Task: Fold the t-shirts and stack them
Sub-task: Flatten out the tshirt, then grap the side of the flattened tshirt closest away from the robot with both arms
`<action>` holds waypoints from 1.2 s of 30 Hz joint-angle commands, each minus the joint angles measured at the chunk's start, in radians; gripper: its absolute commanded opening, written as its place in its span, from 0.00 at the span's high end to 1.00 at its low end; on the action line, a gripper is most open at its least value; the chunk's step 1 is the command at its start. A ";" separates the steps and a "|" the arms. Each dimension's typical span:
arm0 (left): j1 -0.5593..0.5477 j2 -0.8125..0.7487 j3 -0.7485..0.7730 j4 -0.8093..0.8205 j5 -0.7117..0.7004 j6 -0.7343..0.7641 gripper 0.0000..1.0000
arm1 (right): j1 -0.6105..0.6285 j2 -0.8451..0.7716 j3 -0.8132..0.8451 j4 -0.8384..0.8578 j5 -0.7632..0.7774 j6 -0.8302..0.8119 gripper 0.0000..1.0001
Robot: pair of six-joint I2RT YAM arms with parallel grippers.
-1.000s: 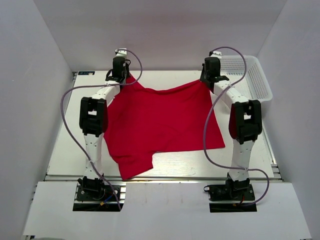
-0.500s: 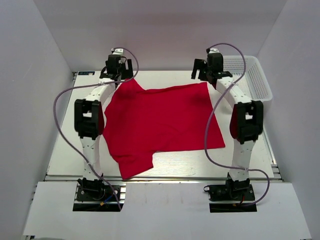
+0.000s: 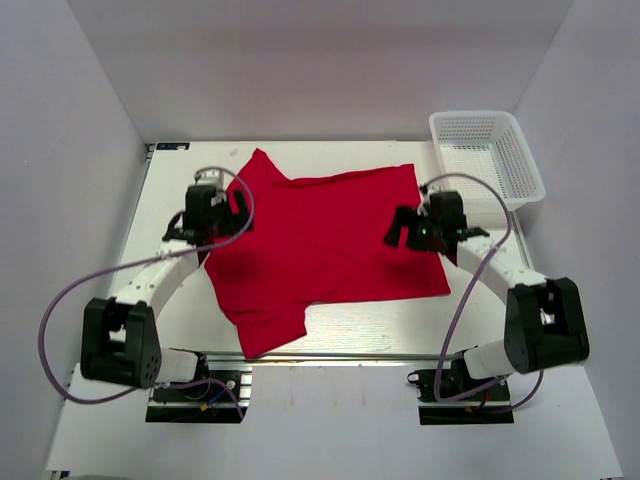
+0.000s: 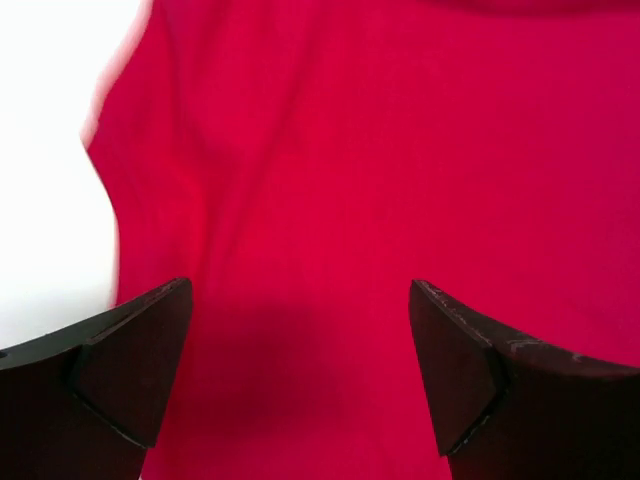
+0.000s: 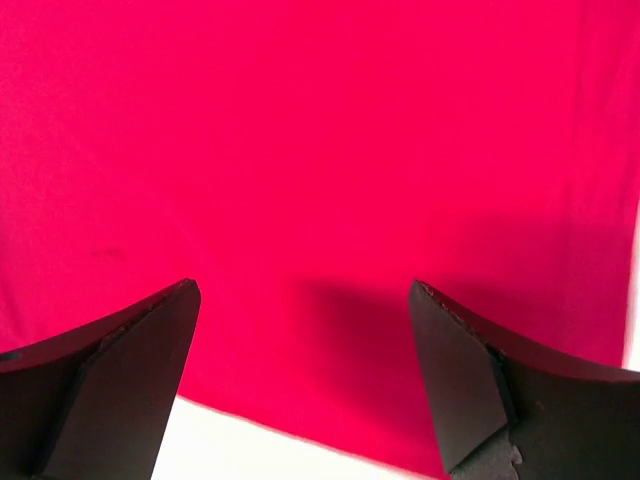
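Observation:
The red t-shirt lies spread out flat on the white table, one sleeve pointing to the near edge. My left gripper hovers over the shirt's left edge, open, nothing between its fingers. In the left wrist view the red t-shirt fills the picture beyond the left gripper. My right gripper hangs over the shirt's right side, open and empty as well. The right wrist view shows the t-shirt and its edge just under the right gripper.
A white mesh basket stands at the back right corner of the table. Bare table shows left of the shirt, and a strip of table beside its right edge. White walls close in the table on three sides.
Both grippers have opened and let go of the shirt's far corners, then drawn back towards the near side. The shirt's far edge has dropped flat onto the table.

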 commanded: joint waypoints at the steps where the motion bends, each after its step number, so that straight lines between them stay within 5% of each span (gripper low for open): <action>1: -0.005 -0.112 -0.180 0.105 0.127 -0.054 0.01 | -0.009 -0.102 -0.106 0.074 0.001 0.095 0.10; 12: 0.010 0.001 -0.321 0.270 0.034 -0.088 0.01 | -0.026 -0.108 -0.259 0.156 -0.039 0.167 0.10; 26: 0.107 0.324 -0.158 0.161 0.003 -0.180 0.01 | -0.075 0.044 -0.272 0.203 -0.062 0.187 0.10; 36: 0.107 0.324 0.028 0.108 0.112 -0.077 0.01 | -0.072 0.059 -0.169 0.190 -0.100 0.132 0.10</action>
